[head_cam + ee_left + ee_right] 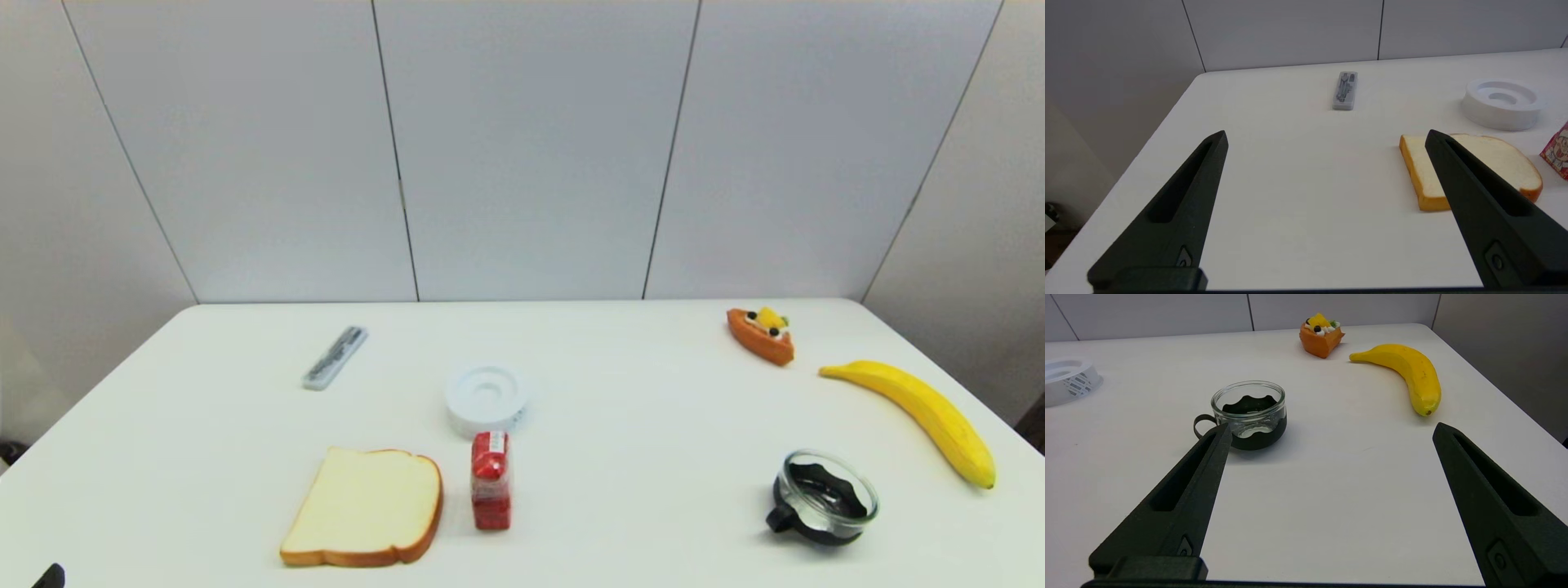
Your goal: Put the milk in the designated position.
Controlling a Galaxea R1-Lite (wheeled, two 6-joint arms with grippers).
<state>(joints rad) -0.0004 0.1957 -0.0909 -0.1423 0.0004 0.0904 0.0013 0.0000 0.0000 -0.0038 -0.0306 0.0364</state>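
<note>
White counter [620, 457] carried seven loose items. Bread slice [363, 508] lay flat at front left. White round ring-shaped holder [486, 398] sat behind it, mid-counter. Grey slim case [335, 357] lay far left, well apart from the rest. Orange fruit tart [761, 334] sat far right, banana [918, 418] just beside it. Glass cup [823, 496] with black sleeve stood front right.

White table, grey panelled walls

The white table [620, 425] fills the foreground, its far corners rounded; pale grey wall panels [531, 147] stand behind it from nine to three o'clock, split by thin dark seams; even, soft light, faint shadows.
</note>
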